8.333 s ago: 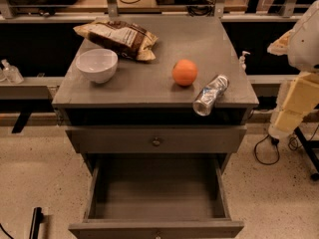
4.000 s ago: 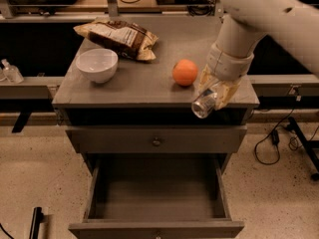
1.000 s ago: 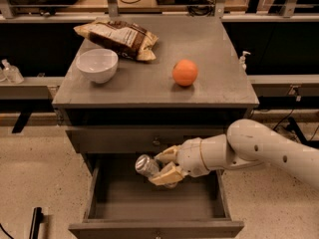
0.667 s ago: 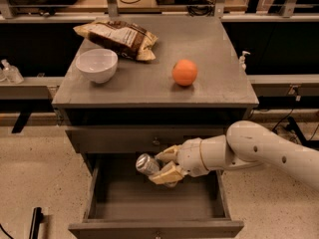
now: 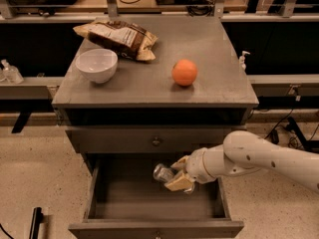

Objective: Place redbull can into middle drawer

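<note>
The arm (image 5: 264,156) is a thick, smooth white tube with rounded, glossy shells and a few small dark dots along its side. A narrow dark seam parts it from a white ringed wrist. The pincer (image 5: 176,175), over the open middle drawer (image 5: 124,203), has blocky cream-tan fingers (image 5: 178,184).

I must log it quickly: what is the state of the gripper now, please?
Gripper: closed on the redbull can, over the open middle drawer.
</note>
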Motion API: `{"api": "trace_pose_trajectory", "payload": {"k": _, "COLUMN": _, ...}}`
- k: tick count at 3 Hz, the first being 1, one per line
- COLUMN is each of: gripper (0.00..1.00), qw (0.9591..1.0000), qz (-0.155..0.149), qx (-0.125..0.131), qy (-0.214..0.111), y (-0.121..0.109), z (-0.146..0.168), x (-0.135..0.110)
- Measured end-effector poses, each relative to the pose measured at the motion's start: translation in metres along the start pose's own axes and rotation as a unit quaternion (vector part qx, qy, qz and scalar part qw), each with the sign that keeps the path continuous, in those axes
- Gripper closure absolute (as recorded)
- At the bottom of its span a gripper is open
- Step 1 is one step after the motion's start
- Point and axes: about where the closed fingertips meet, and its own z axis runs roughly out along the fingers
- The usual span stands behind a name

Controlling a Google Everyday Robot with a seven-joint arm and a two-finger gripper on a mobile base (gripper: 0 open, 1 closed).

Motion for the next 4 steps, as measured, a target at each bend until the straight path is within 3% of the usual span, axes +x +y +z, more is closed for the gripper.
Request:
{"api": "trace_pose_trajectory", "payload": {"k": 1, "gripper": 1.0, "qw": 0.9979, "qz": 0.022, "qx": 0.021, "qy": 0.058, "y": -0.006, "z": 0.018, "x": 0.066}}
{"api": "trace_pose_trajectory", "payload": {"k": 2, "gripper": 1.0, "qw": 0.9963, "qz": 0.02, "qx": 0.024, "qy": 0.08, "y": -0.015, "z": 0.041, "x": 0.105}}
{"api": "trace_pose_trajectory", "payload": {"k": 4, "gripper": 1.0, "qw": 0.9962, "qz": 0.011, "qx": -0.003, "qy": 0.086, "y": -0.043, "z": 0.089, "x": 0.136}}
